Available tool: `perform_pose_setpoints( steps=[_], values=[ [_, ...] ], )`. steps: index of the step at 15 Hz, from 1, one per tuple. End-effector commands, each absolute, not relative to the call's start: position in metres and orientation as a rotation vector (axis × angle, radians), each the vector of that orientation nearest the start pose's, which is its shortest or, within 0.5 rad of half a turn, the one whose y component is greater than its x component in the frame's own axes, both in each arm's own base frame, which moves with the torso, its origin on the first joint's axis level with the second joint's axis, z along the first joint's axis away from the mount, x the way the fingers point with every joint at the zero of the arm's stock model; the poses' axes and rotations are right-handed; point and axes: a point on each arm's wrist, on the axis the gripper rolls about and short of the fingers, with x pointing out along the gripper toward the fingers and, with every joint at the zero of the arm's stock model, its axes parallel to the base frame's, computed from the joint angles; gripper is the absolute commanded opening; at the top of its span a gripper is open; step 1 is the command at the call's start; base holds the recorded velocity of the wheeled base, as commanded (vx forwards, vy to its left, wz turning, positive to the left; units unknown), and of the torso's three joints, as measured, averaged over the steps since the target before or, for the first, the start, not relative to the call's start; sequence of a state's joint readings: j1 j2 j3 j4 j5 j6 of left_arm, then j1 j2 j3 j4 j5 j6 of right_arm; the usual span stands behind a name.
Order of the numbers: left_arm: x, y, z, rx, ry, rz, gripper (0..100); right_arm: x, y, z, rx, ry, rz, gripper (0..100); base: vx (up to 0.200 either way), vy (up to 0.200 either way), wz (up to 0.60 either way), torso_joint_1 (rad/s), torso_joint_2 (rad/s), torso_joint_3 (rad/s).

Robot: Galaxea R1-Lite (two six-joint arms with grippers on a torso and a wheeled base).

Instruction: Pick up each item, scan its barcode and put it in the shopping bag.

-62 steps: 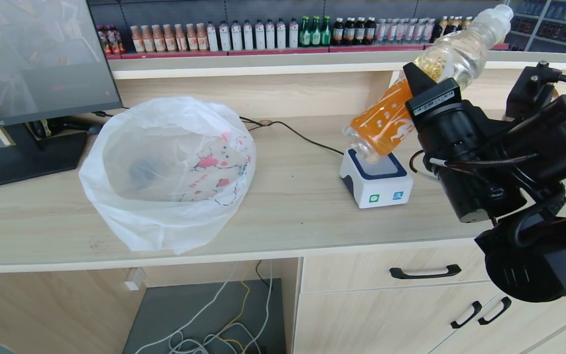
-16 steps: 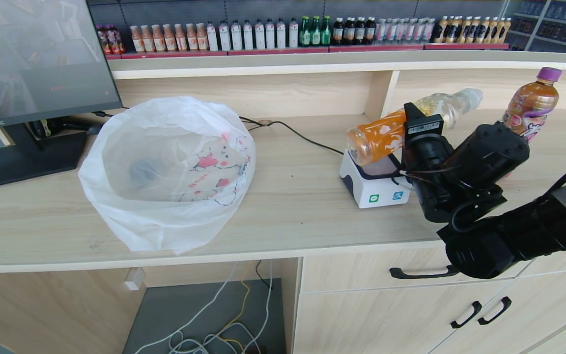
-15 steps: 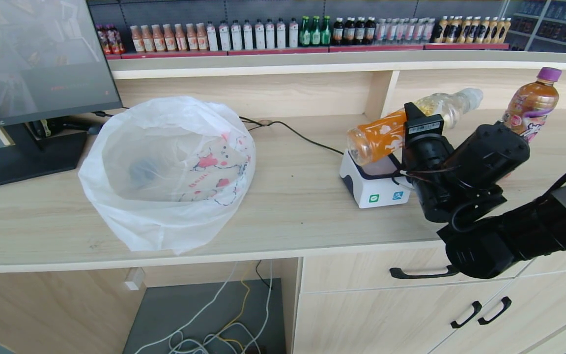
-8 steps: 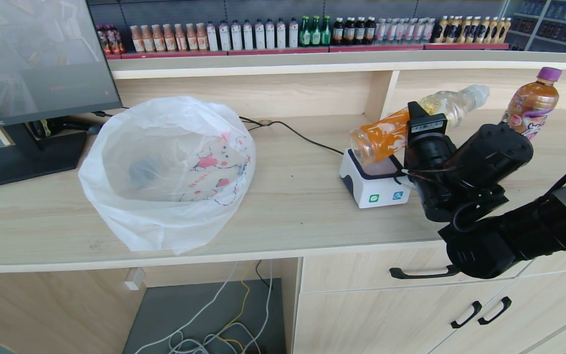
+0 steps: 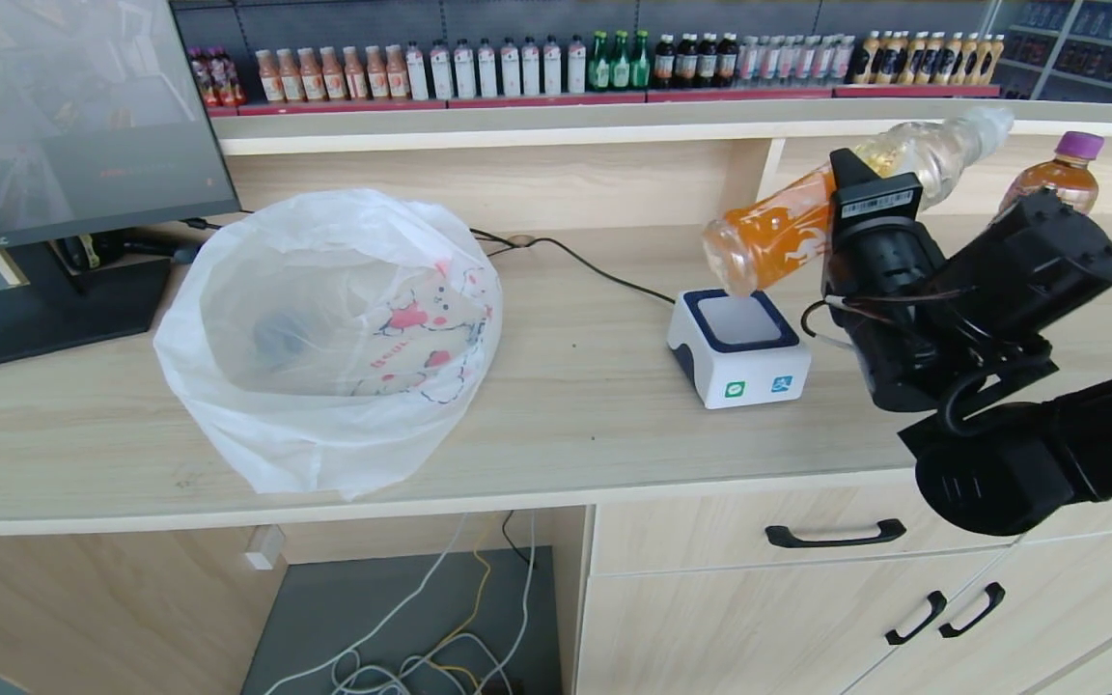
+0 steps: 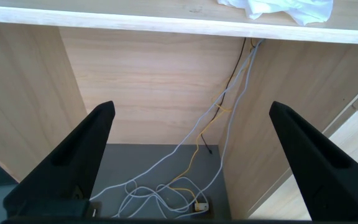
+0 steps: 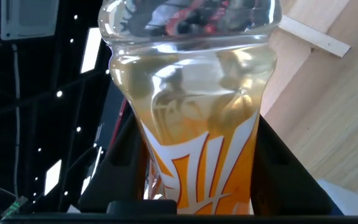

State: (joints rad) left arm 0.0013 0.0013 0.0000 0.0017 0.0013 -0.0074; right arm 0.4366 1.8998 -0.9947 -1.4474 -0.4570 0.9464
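Observation:
My right gripper (image 5: 857, 188) is shut on a clear bottle with an orange label (image 5: 788, 227). The bottle hangs tilted in the air, its base low and toward the bag, its cap up and to the right. Its base is a little above the back of the white scanner (image 5: 737, 349) on the counter. In the right wrist view the bottle (image 7: 194, 124) sits between the two dark fingers of that gripper (image 7: 197, 183). The white shopping bag (image 5: 334, 328) stands open on the counter's left half. My left gripper (image 6: 191, 162) is open, in front of the counter, a little above the height of its top.
A second bottle with a purple cap (image 5: 1063, 174) stands behind my right arm. A monitor (image 5: 64, 116) is at the far left, and a black cable (image 5: 575, 259) runs across the wooden counter (image 5: 575, 425). Drawers (image 5: 836, 533) and loose floor cables (image 6: 185, 186) lie below.
My right arm has lifted the bottle up off the scanner and slightly to the right, tilting it more steeply. The bag and scanner have stayed put.

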Motion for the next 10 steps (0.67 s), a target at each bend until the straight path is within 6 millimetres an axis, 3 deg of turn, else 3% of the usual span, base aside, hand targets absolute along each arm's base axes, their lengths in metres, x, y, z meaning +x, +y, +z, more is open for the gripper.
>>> perform_pose_setpoints(
  steps=[1, 5, 7, 10],
  values=[
    [-0.023, 0.000, 0.075, -0.008, 0.003, 0.003, 100, 0.310, 0.135, 0.263, 1.128, -0.506, 0.265, 0, 0.000, 0.000, 0.00, 0.000, 0.00, 0.000],
    [-0.023, 0.000, 0.075, -0.008, 0.003, 0.003, 100, 0.302, 0.136, 0.286, 0.999, -0.532, 0.300, 0, 0.000, 0.000, 0.00, 0.000, 0.00, 0.000],
    [-0.023, 0.000, 0.075, -0.008, 0.003, 0.003, 100, 0.285, 0.150, 0.306, 0.965, -0.525, 0.340, 0, 0.000, 0.000, 0.00, 0.000, 0.00, 0.000],
    [-0.023, 0.000, 0.075, -0.008, 0.003, 0.003, 100, 0.271, 0.166, 0.316, 0.889, -0.524, 0.378, 0, 0.000, 0.000, 0.00, 0.000, 0.00, 0.000]
  ],
)
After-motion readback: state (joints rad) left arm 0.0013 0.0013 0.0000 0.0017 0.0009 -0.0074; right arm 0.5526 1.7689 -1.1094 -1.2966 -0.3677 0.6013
